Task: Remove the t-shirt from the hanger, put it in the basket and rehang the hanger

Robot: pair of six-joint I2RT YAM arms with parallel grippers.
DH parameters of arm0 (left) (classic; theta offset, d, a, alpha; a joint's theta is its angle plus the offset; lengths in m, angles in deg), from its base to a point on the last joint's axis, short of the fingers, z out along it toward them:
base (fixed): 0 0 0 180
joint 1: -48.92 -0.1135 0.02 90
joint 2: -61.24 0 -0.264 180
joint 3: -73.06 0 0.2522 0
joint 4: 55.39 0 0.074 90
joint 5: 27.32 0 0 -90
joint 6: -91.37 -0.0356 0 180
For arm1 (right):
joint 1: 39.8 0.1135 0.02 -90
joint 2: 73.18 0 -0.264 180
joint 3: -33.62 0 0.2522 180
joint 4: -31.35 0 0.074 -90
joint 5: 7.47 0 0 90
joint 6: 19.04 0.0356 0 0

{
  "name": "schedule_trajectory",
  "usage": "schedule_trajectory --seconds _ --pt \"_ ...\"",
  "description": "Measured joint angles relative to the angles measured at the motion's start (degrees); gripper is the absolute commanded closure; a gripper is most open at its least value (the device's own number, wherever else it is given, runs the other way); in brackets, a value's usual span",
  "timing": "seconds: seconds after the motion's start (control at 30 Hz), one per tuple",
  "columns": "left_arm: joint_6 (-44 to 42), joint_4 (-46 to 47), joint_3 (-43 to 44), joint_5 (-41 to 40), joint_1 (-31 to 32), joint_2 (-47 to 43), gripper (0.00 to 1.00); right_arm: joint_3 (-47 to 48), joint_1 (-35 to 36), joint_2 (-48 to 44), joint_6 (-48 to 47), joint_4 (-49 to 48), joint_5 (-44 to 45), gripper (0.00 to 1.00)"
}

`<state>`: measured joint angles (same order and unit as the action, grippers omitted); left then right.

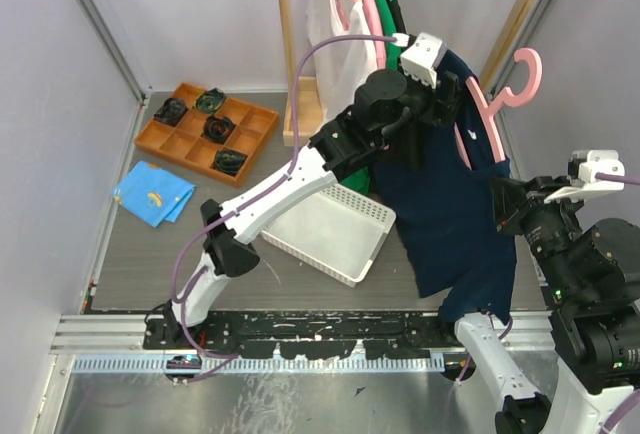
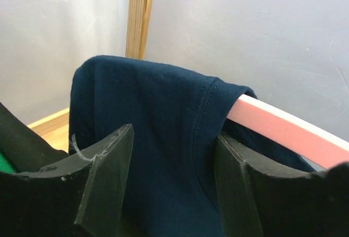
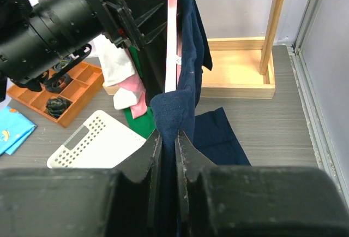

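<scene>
The t-shirt (image 2: 163, 138) is seen as soft, matt navy knit cloth with stitched seams. The hanger (image 2: 283, 128) is made of smooth pink plastic with a faint sheen. The rack post (image 2: 139, 13) is shown in pale, grained wood; the basket (image 1: 372, 254) in white perforated plastic.

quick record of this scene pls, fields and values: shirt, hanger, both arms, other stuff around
t-shirt: navy, draped over the hanger
hanger: pink, one arm bare beyond the shoulder seam
left gripper: jaws apart, astride the t-shirt's shoulder
right gripper: jaws shut on t-shirt fabric
nearby: white basket, orange tray, blue cloth
</scene>
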<state>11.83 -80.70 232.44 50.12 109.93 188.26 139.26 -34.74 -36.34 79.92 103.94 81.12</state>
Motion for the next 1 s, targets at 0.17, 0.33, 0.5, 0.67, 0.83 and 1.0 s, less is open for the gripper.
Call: schedule_trajectory --seconds 0.17,0.33,0.5,0.67,0.83,1.0 --pt "-0.66 0.17 0.0 -0.02 0.0 0.66 0.83 0.0 -0.09 -0.11 0.0 0.07 -0.44 0.99" --pt "-1.75 1.53 -0.2 1.9 0.0 0.63 1.0 -0.07 -0.33 -0.11 0.04 -0.02 -0.2 0.99" --pt "-2.34 2.6 -1.46 7.91 -0.2 -0.09 1.0 -2.36 -0.33 -0.11 0.59 -2.01 0.7 0.99" --pt "-1.16 2.32 -5.09 14.95 -0.13 -3.5 1.0 -6.54 -0.33 0.13 1.53 -5.9 2.38 0.99" --pt "-0.24 1.75 -9.7 18.67 -0.07 -8.41 1.0 -8.37 -0.33 1.18 1.73 -9.4 2.84 1.0" --pt "0.0 0.2 -10.05 20.92 -0.07 -10.25 0.33 -9.49 -0.33 1.29 1.64 -11.85 2.84 1.0"
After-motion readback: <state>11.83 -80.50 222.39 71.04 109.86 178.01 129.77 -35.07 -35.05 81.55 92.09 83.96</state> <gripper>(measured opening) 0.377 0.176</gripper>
